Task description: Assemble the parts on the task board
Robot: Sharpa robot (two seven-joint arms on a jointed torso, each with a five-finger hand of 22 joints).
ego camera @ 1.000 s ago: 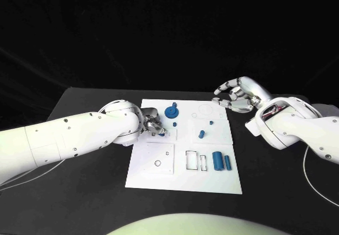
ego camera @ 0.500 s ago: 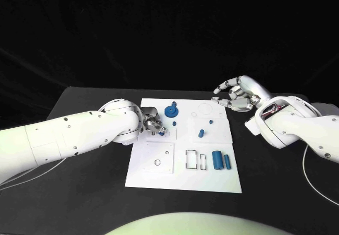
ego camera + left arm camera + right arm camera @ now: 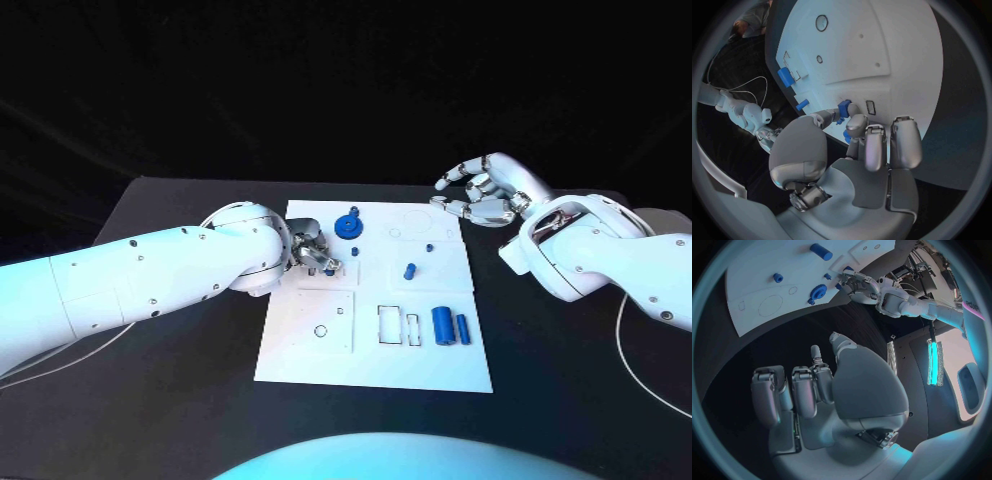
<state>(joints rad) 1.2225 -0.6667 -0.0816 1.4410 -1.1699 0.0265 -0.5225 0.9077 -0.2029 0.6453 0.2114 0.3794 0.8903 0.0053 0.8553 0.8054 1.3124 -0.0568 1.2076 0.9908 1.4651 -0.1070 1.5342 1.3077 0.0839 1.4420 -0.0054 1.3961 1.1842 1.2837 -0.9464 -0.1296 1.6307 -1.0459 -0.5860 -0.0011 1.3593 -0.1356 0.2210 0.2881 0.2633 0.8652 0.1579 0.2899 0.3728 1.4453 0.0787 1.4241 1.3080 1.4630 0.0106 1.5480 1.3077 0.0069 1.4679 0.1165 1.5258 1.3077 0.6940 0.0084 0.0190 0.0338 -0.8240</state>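
The white task board lies in the middle of the black table. My left hand is low over the board's left middle and pinches a small blue part between thumb and a finger, a little above the board surface. A blue gear with a knob stands near the far edge. On the board there are also a small peg, a tiny piece and two blue cylinders side by side. My right hand hovers above the board's far right corner, fingers curled in, holding nothing.
Outlined slots and holes mark the board's near left and middle. In the right wrist view the right hand is above bare table, with the board, gear and left hand beyond it. Black table surrounds the board.
The left hand stays at the same spot with the small blue part. The right hand has stayed still above the board's far corner.
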